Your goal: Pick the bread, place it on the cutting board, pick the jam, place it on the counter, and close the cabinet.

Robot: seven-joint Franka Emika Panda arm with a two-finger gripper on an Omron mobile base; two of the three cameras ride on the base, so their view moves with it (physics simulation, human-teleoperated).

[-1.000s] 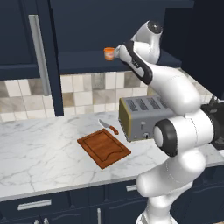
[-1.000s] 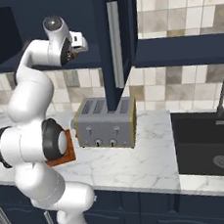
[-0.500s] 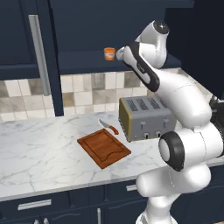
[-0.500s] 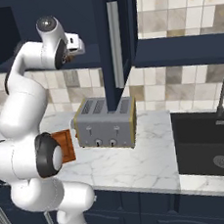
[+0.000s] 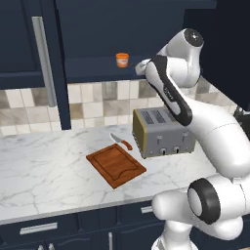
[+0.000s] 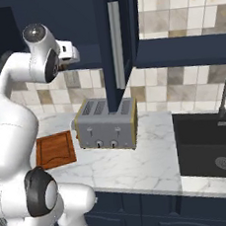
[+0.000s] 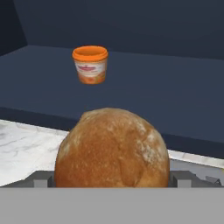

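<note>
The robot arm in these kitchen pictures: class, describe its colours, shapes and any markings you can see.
The arm is built of smooth, rounded glossy white segments. Its joints are dark, with round black-and-grey caps at the elbow and near the base, and a black stripe runs along one link. No cables are visible, but there is small lettering on the black stripe. The hand is white with dark parts.

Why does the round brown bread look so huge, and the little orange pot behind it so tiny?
In the hand view, the round brown crusty bread sits right at the camera, so it looks huge; the small orange jam pot stands farther back on the dark cabinet shelf. In the left base view it looks tiny.
</note>
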